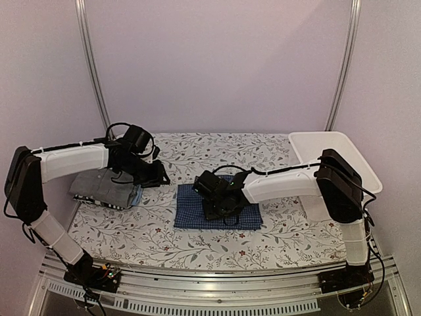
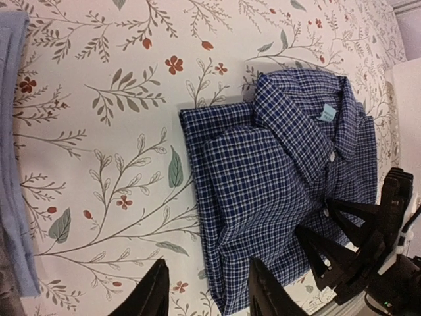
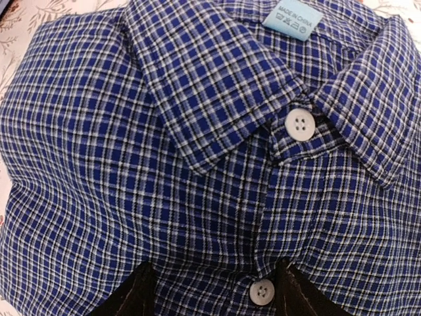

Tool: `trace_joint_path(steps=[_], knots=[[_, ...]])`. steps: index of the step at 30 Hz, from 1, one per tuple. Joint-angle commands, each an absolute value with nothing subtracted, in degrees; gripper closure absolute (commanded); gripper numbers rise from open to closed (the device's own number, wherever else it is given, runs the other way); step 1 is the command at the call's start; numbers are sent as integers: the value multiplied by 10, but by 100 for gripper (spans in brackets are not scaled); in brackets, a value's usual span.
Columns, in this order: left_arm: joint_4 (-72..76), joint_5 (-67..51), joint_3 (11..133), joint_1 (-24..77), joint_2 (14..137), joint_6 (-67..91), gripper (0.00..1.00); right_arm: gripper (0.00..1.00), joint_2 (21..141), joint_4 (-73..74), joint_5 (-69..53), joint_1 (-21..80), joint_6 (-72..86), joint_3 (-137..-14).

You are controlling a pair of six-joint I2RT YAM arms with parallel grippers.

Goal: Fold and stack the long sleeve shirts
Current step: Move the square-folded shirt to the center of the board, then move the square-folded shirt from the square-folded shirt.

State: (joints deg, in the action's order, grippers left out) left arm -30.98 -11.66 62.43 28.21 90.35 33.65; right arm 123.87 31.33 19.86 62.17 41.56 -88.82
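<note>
You have the blue checked shirt [image 1: 217, 209] lying folded into a rectangle near the middle of the flowered table cover [image 1: 197, 148], front side up. Your right gripper [image 3: 212, 263] hangs directly over it. Its jaws stand apart, one on each side of the button strip, and grip nothing; whether the tips touch the cloth you cannot tell. From that wrist you see the collar [image 3: 197, 85] folded down, a pale blue label [image 3: 293, 18] inside the neck, and a white button [image 3: 300, 124] under the collar.

Your left gripper [image 2: 207, 263] sits to the left of the shirt, above the table cover, with its jaws also apart and empty. On the table under the left arm lies a pile of folded shirts [image 1: 105, 189], grey on top with light blue and dark stripes showing at the edges. A white basket [image 1: 358, 161] stands at the far right corner.
</note>
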Motion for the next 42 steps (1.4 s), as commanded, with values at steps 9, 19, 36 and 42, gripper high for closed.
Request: trace_joint_path(steps=[9, 19, 36, 42], knots=[[-333, -99, 639, 277, 883, 329, 58, 37, 1177, 303, 216, 521, 387, -733], [-341, -82, 628, 272, 878, 329, 56, 36, 1141, 257, 215, 465, 344, -682], [-374, 63, 573, 283, 869, 382, 53, 8, 1038, 221, 128, 498, 309, -771], [-397, 166, 524, 338, 855, 473, 54, 5, 1010, 183, 116, 507, 310, -762]])
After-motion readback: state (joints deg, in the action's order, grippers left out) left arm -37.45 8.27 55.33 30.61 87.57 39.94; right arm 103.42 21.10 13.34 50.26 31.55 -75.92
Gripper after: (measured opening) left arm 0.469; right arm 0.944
